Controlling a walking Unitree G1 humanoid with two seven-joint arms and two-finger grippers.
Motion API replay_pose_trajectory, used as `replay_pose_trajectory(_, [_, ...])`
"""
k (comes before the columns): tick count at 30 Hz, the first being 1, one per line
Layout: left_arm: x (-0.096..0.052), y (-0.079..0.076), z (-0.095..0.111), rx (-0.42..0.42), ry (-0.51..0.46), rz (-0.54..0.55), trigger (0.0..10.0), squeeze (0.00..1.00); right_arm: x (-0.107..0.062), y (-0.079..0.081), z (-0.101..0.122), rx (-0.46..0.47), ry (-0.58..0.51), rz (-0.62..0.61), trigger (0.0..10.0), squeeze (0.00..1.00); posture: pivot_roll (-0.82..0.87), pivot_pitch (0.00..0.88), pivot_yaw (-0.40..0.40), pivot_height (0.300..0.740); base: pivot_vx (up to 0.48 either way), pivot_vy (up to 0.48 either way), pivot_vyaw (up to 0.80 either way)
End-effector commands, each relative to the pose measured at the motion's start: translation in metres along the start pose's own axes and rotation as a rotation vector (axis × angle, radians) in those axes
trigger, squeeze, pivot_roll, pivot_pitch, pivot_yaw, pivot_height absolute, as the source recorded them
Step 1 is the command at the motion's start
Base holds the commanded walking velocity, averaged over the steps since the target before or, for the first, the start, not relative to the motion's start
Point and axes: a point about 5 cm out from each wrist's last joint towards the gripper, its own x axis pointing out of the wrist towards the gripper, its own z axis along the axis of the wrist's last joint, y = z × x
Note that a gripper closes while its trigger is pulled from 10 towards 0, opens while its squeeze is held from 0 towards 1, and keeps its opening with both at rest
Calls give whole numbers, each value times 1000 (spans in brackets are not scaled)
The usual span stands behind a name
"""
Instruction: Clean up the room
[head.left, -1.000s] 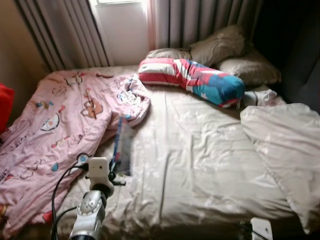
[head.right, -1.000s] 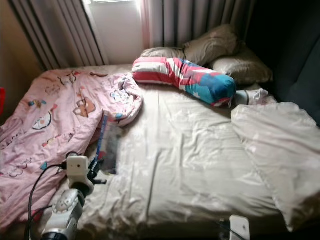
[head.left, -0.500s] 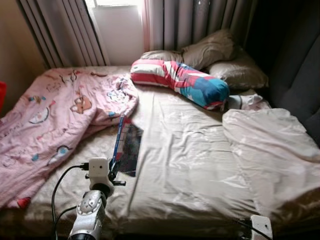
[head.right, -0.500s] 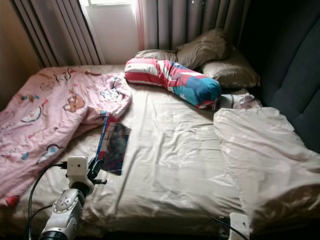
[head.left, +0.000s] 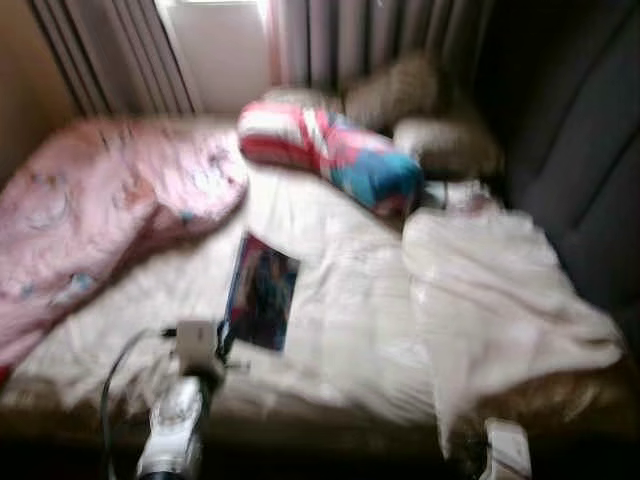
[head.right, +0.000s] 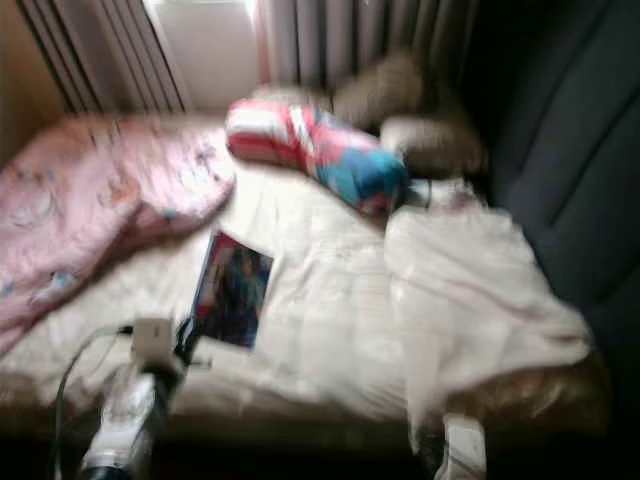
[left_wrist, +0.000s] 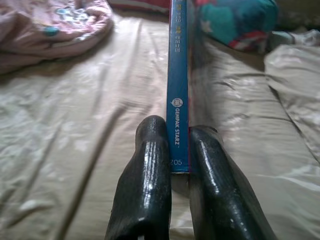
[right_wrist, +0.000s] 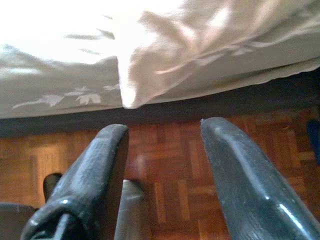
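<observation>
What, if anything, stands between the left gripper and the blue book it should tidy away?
Nothing does. The left gripper is already shut on the blue book, with a black finger on each side of its spine, above the beige bed sheet.

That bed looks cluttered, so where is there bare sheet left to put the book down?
The left hand grips the book over the free middle sheet, bordered by the pink blanket and the crumpled white duvet. The head end is crowded with the striped bolster and pillows.
</observation>
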Motion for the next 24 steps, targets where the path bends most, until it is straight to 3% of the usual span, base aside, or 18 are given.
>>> replay_pose_trajectory(1, [5,0,13,6,-64,1,10000,0,-2,-8,-5,-2,17,-22,10000,0,-80,0,36,740,0,-368,0])
replay_pose_trajectory(14, [5,-1,13,14,-60,2,10000,0,-2,-6,-4,-11,16,-18,10000,0,-78,0,32,740,0,-360,0])
replay_pose_trajectory(24, [5,-3,14,-16,-67,-32,10000,0,-1,-5,-4,-12,17,-15,10000,0,-76,0,33,740,0,0,0])
